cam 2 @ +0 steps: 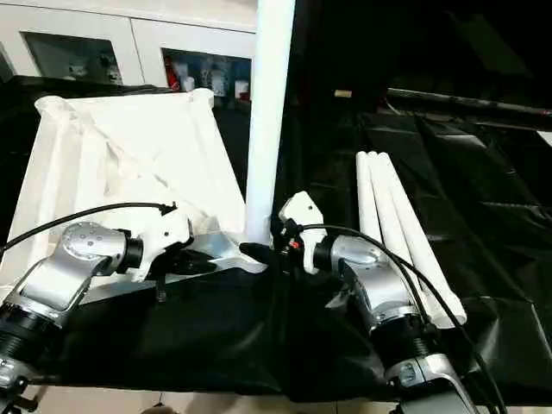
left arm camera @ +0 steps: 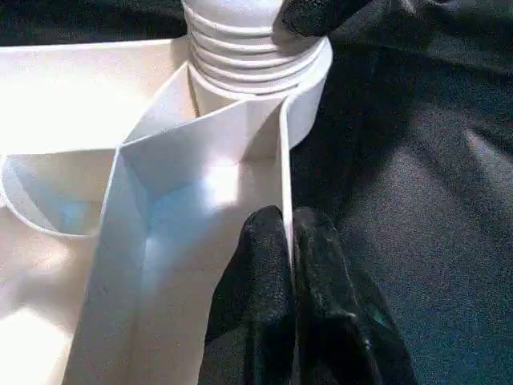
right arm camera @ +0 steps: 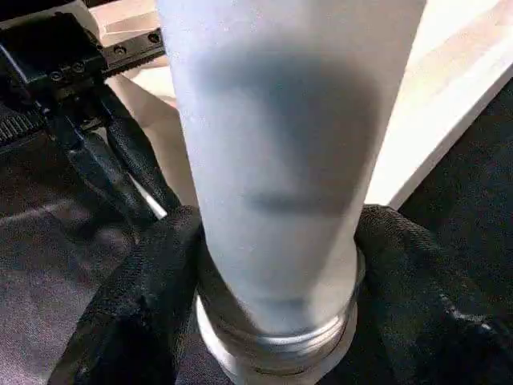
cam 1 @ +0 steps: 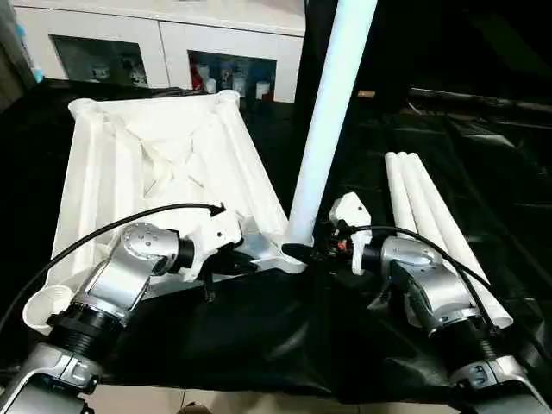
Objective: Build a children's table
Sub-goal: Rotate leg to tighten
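Black-covered counter (cam 1: pixel 259 336), cloth wrinkled and glossy, draped over the near edge, folds catching light toward the right (cam 2: pixel 483 172). Pale floor strip (cam 1: pixel 259 404) just below the cloth's hem. Behind the counter, white cabinet (cam 1: pixel 172 34) with two glass-fronted doors; left pane (cam 1: pixel 90 59) dim, contents hard to tell. Right pane (cam 1: pixel 228 73) showing small bottles and jars (cam 1: pixel 207 82), some white, one with red, too small to name. Farther right, dark background with a long dark bar (cam 2: pixel 466 102) lying across, and a small tan object (cam 2: pixel 343 93) near it, unclear what.
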### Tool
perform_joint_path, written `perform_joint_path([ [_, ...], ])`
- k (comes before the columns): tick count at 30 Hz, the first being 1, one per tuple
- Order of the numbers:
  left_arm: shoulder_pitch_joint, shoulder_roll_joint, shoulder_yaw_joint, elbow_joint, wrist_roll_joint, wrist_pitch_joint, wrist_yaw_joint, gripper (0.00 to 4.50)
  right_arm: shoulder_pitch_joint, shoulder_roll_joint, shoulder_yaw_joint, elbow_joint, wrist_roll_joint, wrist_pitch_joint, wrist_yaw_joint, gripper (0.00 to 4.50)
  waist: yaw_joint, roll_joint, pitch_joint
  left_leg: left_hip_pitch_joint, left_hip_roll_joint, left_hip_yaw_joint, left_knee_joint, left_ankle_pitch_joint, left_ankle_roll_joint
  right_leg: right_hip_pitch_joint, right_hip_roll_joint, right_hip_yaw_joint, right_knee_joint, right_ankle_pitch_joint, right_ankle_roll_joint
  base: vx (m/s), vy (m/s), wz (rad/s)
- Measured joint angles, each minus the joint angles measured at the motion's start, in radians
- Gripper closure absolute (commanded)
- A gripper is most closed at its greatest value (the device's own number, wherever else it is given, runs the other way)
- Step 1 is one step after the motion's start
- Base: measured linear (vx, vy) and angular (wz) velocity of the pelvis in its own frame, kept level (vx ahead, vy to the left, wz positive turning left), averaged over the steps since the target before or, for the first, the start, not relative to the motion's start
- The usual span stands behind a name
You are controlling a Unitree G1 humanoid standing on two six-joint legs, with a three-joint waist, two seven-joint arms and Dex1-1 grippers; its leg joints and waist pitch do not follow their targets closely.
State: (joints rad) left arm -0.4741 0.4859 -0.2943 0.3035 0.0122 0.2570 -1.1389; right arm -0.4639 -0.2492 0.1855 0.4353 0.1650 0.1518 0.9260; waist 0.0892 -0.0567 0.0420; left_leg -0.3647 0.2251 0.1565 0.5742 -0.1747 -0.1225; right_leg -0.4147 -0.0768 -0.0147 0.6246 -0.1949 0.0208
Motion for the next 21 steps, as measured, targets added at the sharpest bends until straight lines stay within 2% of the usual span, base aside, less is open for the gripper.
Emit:
perform_joint_path([
  [8,0.004,0.002,0.004,0.0,0.0,0.003,-0.001,4.5,0.0,0.013,-0.004,0.014,0.001,-0.003,-0.009,1.84,-0.002,0.0,0.0,0.001,0.0,0.0,0.002,0.0,0.0,0.001,0.0,0.0,0.002,0.0,0.0,0.0,0.0,0.0],
  [12,0.004,-0.011,0.007,0.009,0.006,0.018,0.034,4.5,-0.002,0.045,-0.019,0.057,0.0,-0.014,-0.069,1.84,-0.006,0.0,0.0,0.004,0.0,0.0,0.002,0.0,0.0,0.006,0.0,0.001,0.003,0.0,-0.001,0.0,0.0,0.0],
  [14,-0.016,-0.051,0.009,0.04,0.03,0.042,0.093,4.5,-0.027,0.083,-0.036,0.117,-0.009,-0.025,-0.163,1.85,-0.012,0.0,0.0,0.014,0.0,0.0,0.002,0.0,-0.001,0.013,0.0,0.002,0.003,0.001,-0.001,0.0,0.0,0.0],
  [21,-0.114,-0.206,0.015,0.188,0.077,0.12,0.316,4.5,-0.134,0.208,-0.123,0.322,-0.019,-0.058,-0.509,1.85,-0.028,0.008,-0.007,0.016,-0.001,0.0,0.001,0.0,-0.001,0.015,-0.001,0.002,0.002,-0.002,0.003,0.0,0.0,0.0],
])
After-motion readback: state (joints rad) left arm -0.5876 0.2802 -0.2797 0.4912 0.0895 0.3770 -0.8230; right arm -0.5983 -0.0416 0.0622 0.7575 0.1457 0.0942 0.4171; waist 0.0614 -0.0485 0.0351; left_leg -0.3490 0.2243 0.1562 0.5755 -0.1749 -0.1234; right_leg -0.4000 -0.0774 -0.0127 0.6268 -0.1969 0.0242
